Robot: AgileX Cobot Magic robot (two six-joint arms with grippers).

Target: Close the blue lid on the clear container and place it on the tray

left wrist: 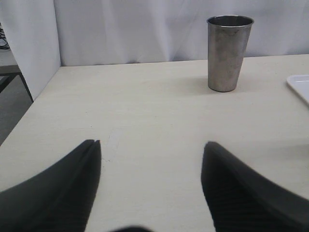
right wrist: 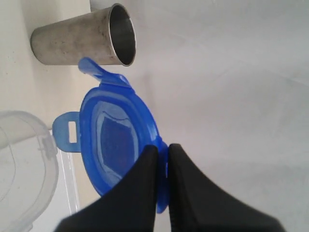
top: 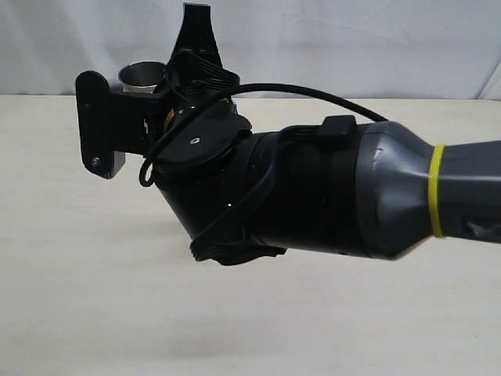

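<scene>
The blue lid [right wrist: 113, 137] hangs on edge in the air, flaps spread, with my right gripper [right wrist: 163, 147] shut on its rim. Beside the lid, the open mouth of the clear container [right wrist: 21, 164] shows at the edge of the right wrist view. In the exterior view my right arm fills the middle, its gripper [top: 196, 31] pointing away, and it hides the lid and the container. My left gripper [left wrist: 152, 143] stands open over bare tabletop, nothing between its fingers. A corner of the white tray [left wrist: 300, 87] shows at the edge of the left wrist view.
A grey metal tumbler [left wrist: 228, 53] stands upright near the back of the table, close to the tray corner; it also shows as the tumbler [right wrist: 82, 38] just beyond the lid and the tumbler's rim [top: 142, 76] behind the arm. A white curtain backs the table.
</scene>
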